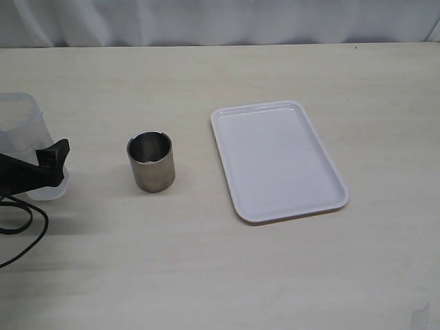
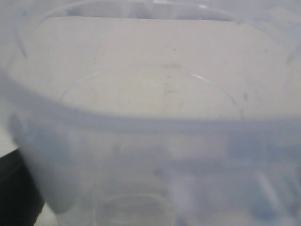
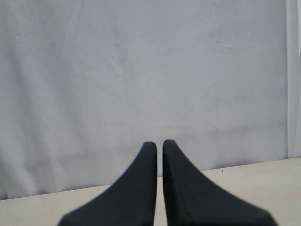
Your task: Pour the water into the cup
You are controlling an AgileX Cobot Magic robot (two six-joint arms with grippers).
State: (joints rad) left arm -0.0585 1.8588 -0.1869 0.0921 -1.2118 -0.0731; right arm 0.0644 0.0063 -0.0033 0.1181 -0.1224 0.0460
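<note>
The steel cup stands upright on the table, left of the middle, dark inside. At the far left a translucent plastic beaker stands between the jaws of my left gripper. Its near black finger lies against the beaker's wall, and the far finger is hidden behind it. The beaker fills the left wrist view, blurred. I cannot make out the water in it. My right gripper is shut and empty, facing a white backdrop, and does not show in the exterior view.
A white rectangular tray lies right of the cup, with nothing on it. A black cable loops on the table under the left arm. The table's far edge meets a white curtain.
</note>
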